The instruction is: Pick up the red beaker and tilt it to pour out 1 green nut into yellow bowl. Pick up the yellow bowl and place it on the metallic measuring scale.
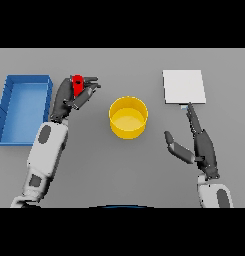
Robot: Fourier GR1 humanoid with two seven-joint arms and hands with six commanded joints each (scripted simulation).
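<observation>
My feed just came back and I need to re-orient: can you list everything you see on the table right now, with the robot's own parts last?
beaker: one, red, held above the table left of the bowl, beside the tray
bowl: one, yellow, middle of the table, standing free; no nut can be made out in it
scale: one, pale metallic square, far right
tray: one, blue, far left edge
table: one, grey, under it all
left hand: one, dark, fingers curled round the beaker
right hand: one, dark, open, just in front of the scale, fingertips near its edge
</observation>
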